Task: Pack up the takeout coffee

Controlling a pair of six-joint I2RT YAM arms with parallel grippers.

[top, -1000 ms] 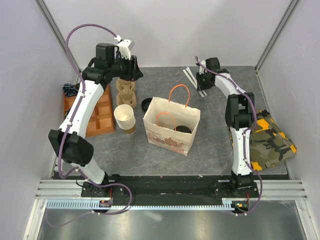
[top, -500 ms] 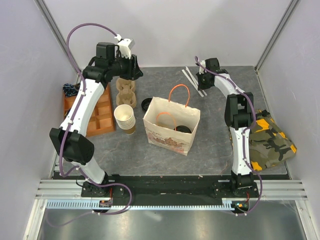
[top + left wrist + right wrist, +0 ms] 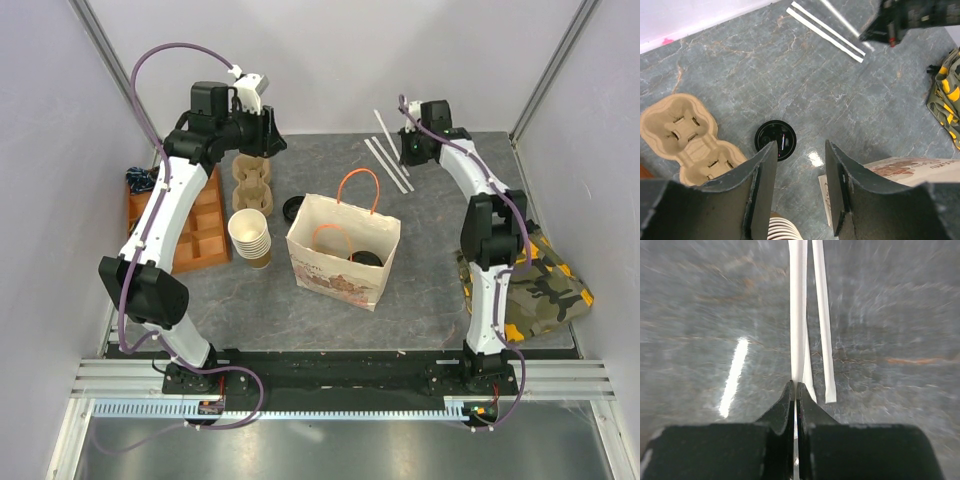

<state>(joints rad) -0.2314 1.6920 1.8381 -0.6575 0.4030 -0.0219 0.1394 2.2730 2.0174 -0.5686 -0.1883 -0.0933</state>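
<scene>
Centre frame, takeout coffee [image 3: 367, 257] sits inside the paper bag [image 3: 335, 270] — bag print too small to read. Upper left, left gripper [image 3: 800, 150] spread and empty. Upper right, right gripper [image 3: 795, 386] pressed together — seemingly pinching a white strip [image 3: 798, 315].

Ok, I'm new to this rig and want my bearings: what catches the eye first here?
A paper bag with orange handles stands mid-table, what looks like the takeout coffee inside it, black lid up. At the far right the right claw is shut on a white straw; the left claw hangs open above a loose black lid.
</scene>
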